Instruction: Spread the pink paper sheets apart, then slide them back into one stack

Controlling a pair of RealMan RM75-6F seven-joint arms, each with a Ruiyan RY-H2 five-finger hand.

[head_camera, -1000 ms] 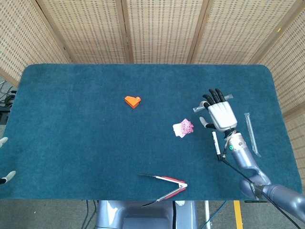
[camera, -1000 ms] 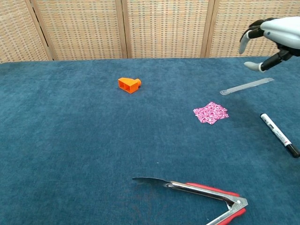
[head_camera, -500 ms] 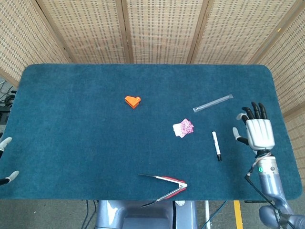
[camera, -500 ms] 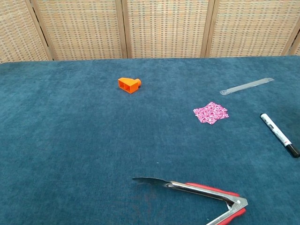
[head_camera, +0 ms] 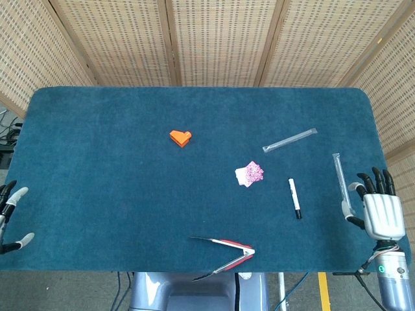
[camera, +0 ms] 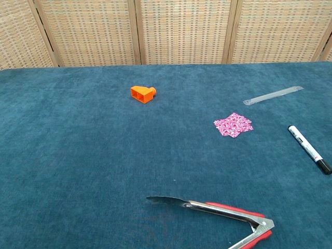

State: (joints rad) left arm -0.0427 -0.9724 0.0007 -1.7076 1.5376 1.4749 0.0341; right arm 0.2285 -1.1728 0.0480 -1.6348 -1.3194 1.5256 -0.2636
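The pink patterned paper sheets (head_camera: 249, 173) lie in one small pile right of the table's centre, also seen in the chest view as a pile of pink sheets (camera: 233, 124). My right hand (head_camera: 378, 208) hovers at the table's front right corner, fingers spread, holding nothing, well right of the sheets. My left hand (head_camera: 11, 217) shows only as fingertips at the left edge of the head view, apart and holding nothing. Neither hand appears in the chest view.
An orange block (head_camera: 180, 137) sits left of centre. A black marker (head_camera: 295, 197) lies right of the sheets. Two clear plastic strips (head_camera: 290, 140) (head_camera: 338, 175) lie at right. Red-handled tongs (head_camera: 227, 251) lie near the front edge of the blue table (head_camera: 117, 188).
My right hand has pulled back from beside the sheets toward the front right corner, uncovering the second plastic strip. My left hand has edged slightly further into view. The sheets have not moved.
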